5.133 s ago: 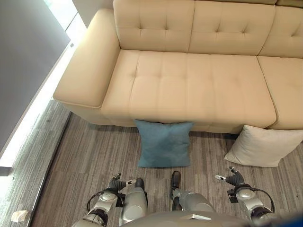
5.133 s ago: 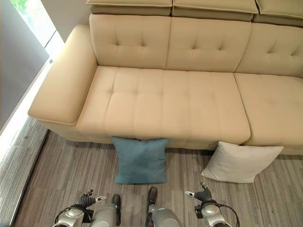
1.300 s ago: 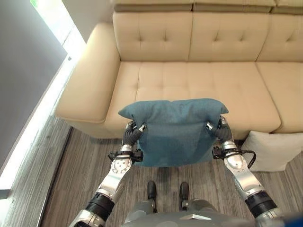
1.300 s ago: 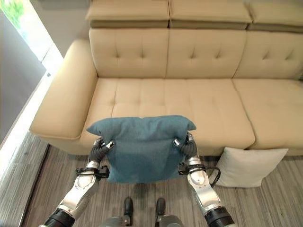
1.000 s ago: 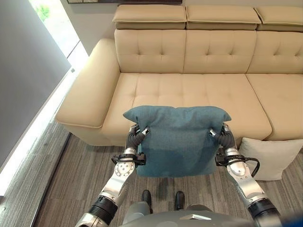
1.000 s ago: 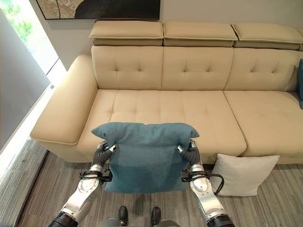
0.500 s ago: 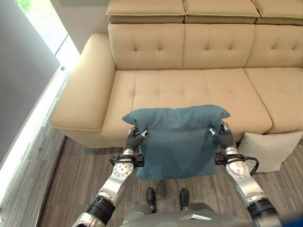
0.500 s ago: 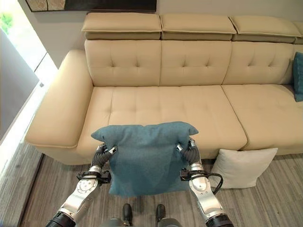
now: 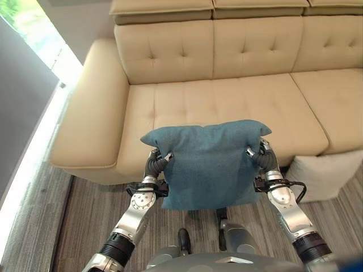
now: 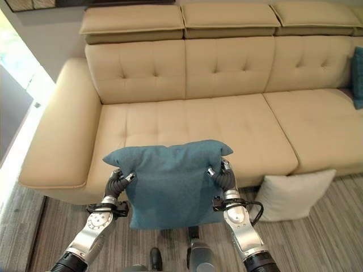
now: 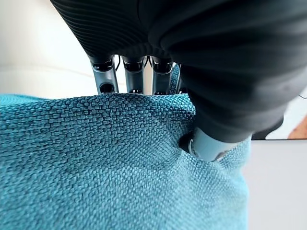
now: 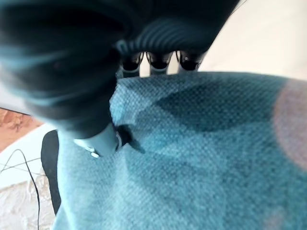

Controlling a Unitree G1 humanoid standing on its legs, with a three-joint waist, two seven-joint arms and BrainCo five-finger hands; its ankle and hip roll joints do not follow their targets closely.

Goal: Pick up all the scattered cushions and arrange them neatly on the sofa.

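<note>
I hold a blue cushion (image 9: 208, 164) up in front of the beige sofa (image 9: 227, 102), hanging by its upper corners over the sofa's front edge. My left hand (image 9: 156, 165) pinches its left corner and my right hand (image 9: 260, 159) pinches its right corner. In the left wrist view the fingers (image 11: 134, 72) go behind the blue cloth (image 11: 96, 167) and the thumb presses into it; the right wrist view shows the same grip on the cloth (image 12: 192, 158). A white cushion (image 10: 290, 194) leans on the floor against the sofa's front, to the right.
The sofa's left armrest (image 9: 91, 113) is broad and padded. Another blue cushion (image 10: 358, 76) stands on the sofa seat at the far right. A bright window strip (image 9: 39, 34) runs along the left wall. Grey striped carpet (image 9: 74, 221) lies before the sofa.
Since the cushion lay on the floor, both hands have lifted it. Over the last second the view has shifted right and closer to the sofa; the grip is unchanged.
</note>
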